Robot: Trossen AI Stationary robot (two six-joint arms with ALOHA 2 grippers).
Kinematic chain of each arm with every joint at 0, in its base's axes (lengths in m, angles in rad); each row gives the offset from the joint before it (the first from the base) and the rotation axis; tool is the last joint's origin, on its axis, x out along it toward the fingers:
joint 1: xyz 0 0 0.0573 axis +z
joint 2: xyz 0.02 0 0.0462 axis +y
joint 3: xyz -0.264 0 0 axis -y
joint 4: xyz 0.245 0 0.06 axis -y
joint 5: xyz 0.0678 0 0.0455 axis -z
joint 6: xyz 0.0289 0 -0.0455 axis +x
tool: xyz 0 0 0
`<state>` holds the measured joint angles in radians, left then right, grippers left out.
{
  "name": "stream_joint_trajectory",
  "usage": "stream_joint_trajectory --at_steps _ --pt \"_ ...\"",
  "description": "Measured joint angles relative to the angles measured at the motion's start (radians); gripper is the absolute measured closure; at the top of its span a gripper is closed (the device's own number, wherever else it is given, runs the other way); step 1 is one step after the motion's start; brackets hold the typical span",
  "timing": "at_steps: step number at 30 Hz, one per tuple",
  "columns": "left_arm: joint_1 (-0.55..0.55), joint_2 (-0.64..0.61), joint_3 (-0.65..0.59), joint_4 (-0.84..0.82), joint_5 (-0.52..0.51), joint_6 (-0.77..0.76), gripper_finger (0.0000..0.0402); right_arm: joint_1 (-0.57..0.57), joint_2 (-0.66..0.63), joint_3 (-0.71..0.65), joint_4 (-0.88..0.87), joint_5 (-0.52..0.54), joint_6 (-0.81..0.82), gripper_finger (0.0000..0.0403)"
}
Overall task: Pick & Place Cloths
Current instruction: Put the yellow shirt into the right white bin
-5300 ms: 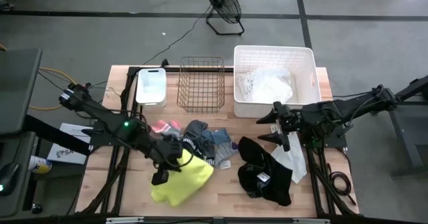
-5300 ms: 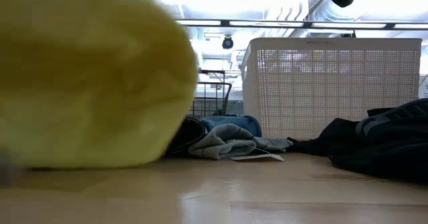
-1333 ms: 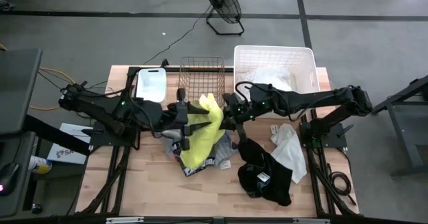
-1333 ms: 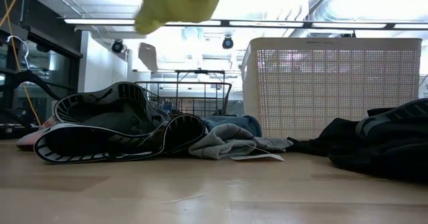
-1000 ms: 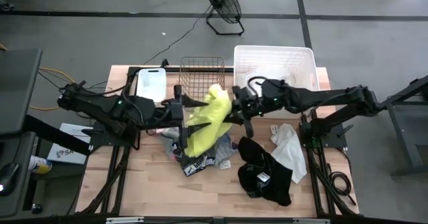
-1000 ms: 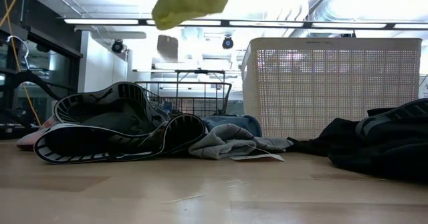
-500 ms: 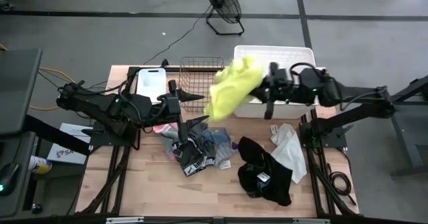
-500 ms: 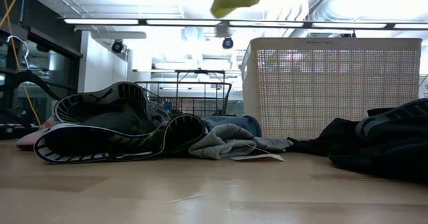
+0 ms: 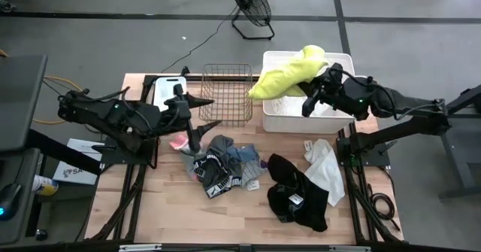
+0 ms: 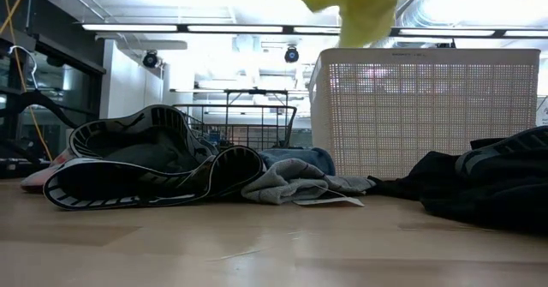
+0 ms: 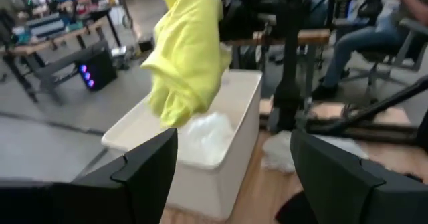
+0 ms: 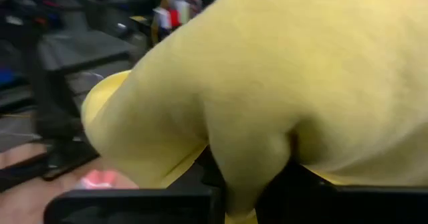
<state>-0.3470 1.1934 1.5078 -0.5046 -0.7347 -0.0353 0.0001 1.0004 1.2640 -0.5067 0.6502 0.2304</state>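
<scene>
We've got the right tool (image 9: 314, 94) clamped on the yellow cloth (image 9: 289, 73), holding it up in the air right over the big white tub (image 9: 343, 61). There's one white cloth (image 11: 204, 134) sitting in that tub, so that one looks done, and the yellow one just needs letting go, we'd say. The left tool (image 9: 201, 113) hangs beside the wire basket (image 9: 225, 94), fingers spread wide with nothing in them. Plenty left on the desk (image 9: 248, 214): the grey-blue and printed black pile (image 9: 225, 165), a pink piece (image 9: 179, 142), the black heap (image 9: 297, 195) and another white cloth (image 9: 325, 171). So roughly a third in, by our guess.
</scene>
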Motion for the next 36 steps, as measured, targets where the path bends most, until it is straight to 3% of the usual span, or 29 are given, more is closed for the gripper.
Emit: stream_joint_trajectory --at_steps 6,14,26,31,36 --pt "0.000 -0.053 0.000 -0.166 -0.037 -0.097 0.0117 -0.092 0.000 0.000 -0.140 0.012 0.104 0.0375" --pt "0.000 -0.105 0.000 -0.379 -0.099 -0.259 0.0117 -0.268 0.013 0.000 -0.247 -0.005 0.126 0.0375" --pt "0.000 -0.120 0.000 -0.577 -0.097 -0.409 0.0117 -0.515 0.135 0.000 -0.549 -0.223 0.270 0.0375" --pt "0.000 -0.160 -0.057 -0.563 -0.098 -0.426 0.0117 -0.587 0.202 0.000 -0.555 -0.324 0.271 0.0375" --pt "0.000 -0.242 -0.198 -0.490 -0.093 -0.466 0.0117 -0.638 0.275 0.000 -0.568 -0.347 0.264 0.0375"
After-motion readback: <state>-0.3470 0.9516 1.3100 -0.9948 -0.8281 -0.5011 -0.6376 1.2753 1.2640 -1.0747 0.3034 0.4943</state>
